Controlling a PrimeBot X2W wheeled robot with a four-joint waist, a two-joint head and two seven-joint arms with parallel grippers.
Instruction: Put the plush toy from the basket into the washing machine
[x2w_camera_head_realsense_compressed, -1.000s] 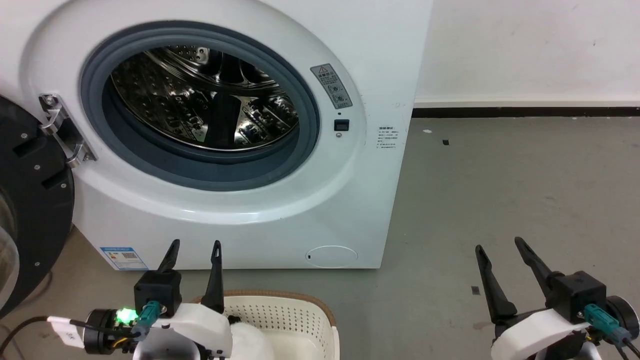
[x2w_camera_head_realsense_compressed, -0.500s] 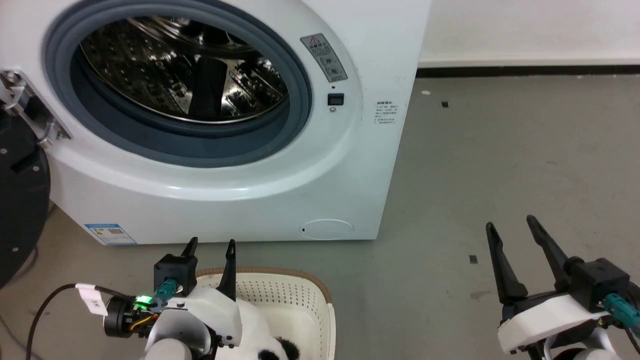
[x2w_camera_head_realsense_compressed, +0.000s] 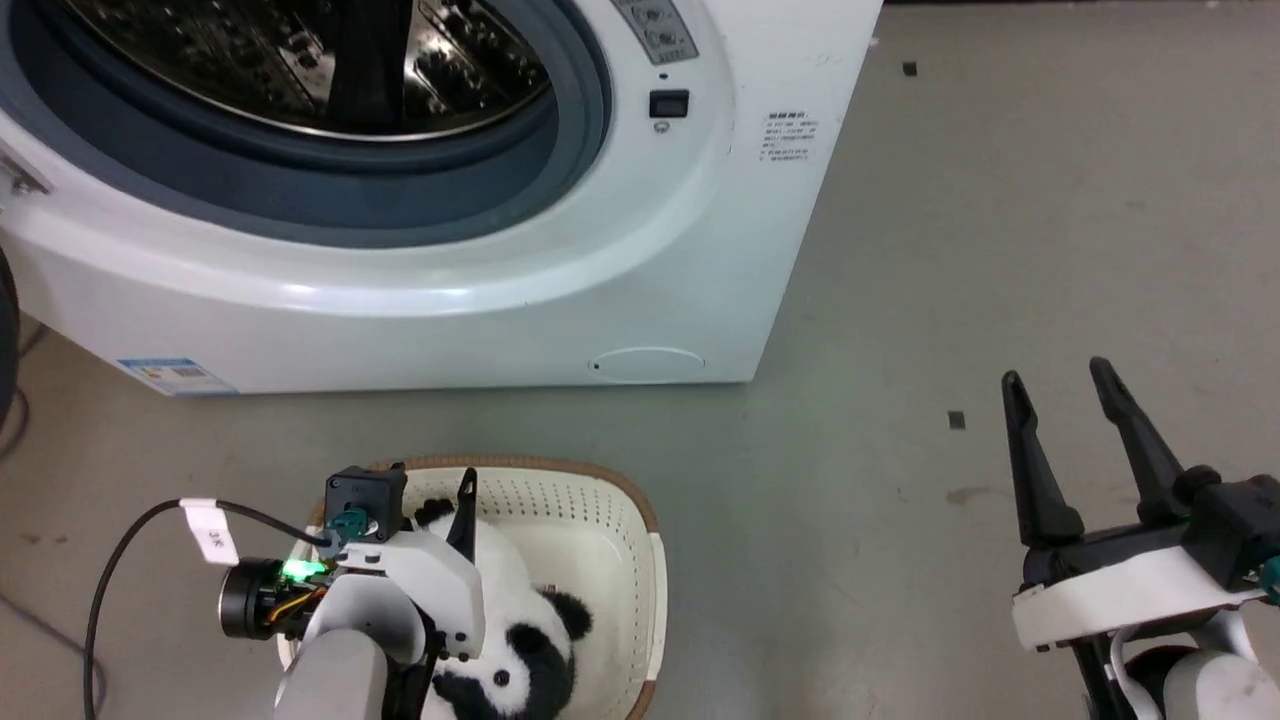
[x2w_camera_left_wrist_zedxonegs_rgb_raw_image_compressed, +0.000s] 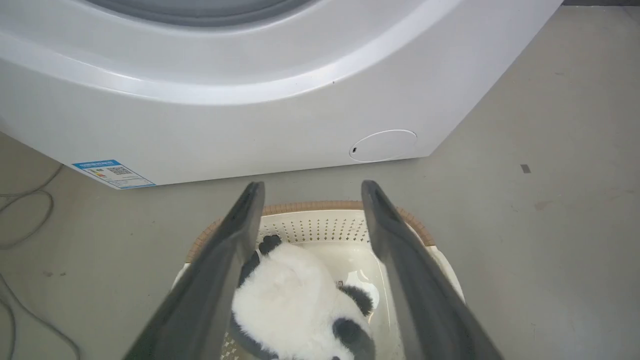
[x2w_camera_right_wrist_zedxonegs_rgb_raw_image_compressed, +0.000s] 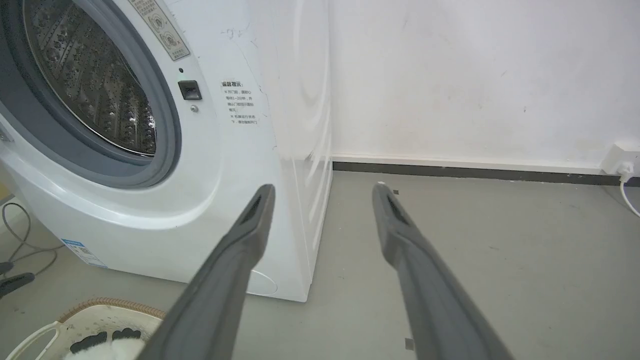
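Observation:
The black-and-white panda plush toy (x2w_camera_head_realsense_compressed: 525, 650) lies in the cream basket (x2w_camera_head_realsense_compressed: 610, 520) on the floor in front of the washing machine (x2w_camera_head_realsense_compressed: 450, 290). Above the basket's left part hangs my left gripper (x2w_camera_head_realsense_compressed: 432, 480), open and empty, its fingers pointing toward the machine. In the left wrist view the plush toy (x2w_camera_left_wrist_zedxonegs_rgb_raw_image_compressed: 295, 305) lies below and between the spread fingers (x2w_camera_left_wrist_zedxonegs_rgb_raw_image_compressed: 235, 240), inside the basket (x2w_camera_left_wrist_zedxonegs_rgb_raw_image_compressed: 325, 225). My right gripper (x2w_camera_head_realsense_compressed: 1058, 382) stands open and empty over bare floor at the right. The right wrist view shows the open porthole (x2w_camera_right_wrist_zedxonegs_rgb_raw_image_compressed: 90, 90) and the basket (x2w_camera_right_wrist_zedxonegs_rgb_raw_image_compressed: 90, 312) at lower left.
The grey floor (x2w_camera_head_realsense_compressed: 1000, 220) stretches to the right of the machine. A cable (x2w_camera_left_wrist_zedxonegs_rgb_raw_image_compressed: 25, 210) lies on the floor at the left. A white wall (x2w_camera_right_wrist_zedxonegs_rgb_raw_image_compressed: 475, 75) with a dark skirting runs behind, and a socket with a cord (x2w_camera_right_wrist_zedxonegs_rgb_raw_image_compressed: 622, 165) sits at its far right.
The head camera has tilted down, so the machine slid up and the basket with the panda came into view. My left gripper has dropped lower over the basket.

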